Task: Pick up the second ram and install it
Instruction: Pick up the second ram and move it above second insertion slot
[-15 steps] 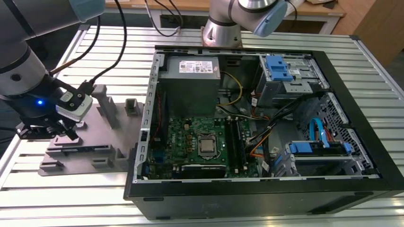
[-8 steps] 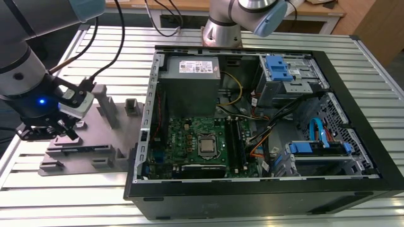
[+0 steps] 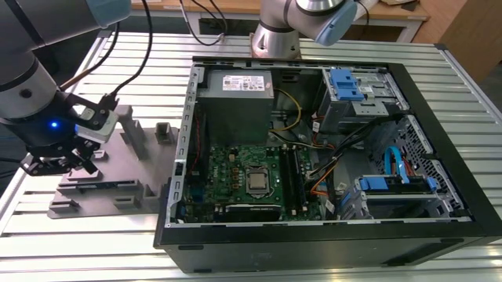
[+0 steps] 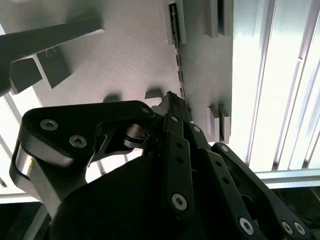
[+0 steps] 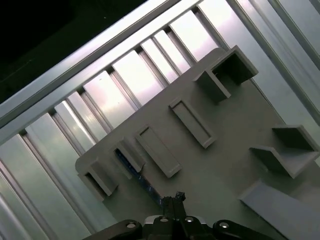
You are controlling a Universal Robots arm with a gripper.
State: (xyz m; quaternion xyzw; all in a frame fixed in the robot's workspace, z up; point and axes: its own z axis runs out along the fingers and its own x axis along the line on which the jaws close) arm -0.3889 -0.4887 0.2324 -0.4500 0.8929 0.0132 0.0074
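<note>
the exterior view looks down steeply from high up and well back, taking in the slatted worktop (image 3: 94, 247), the open computer case (image 3: 314, 249) in the middle and the grey fixture plate (image 3: 133, 176) at the exterior view's left. both wrist views ride on the arm, facing down past its fingers (image 4: 172, 107) (image 5: 176, 200), close over that plate (image 4: 125, 55) (image 5: 225, 150). all three views share it.

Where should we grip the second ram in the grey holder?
Probably the two flat faces, pinched across its thin top edge near mid-length, coming straight down. The second ram stands on edge in slots of the grey holder, so only that upper edge is free.
</note>
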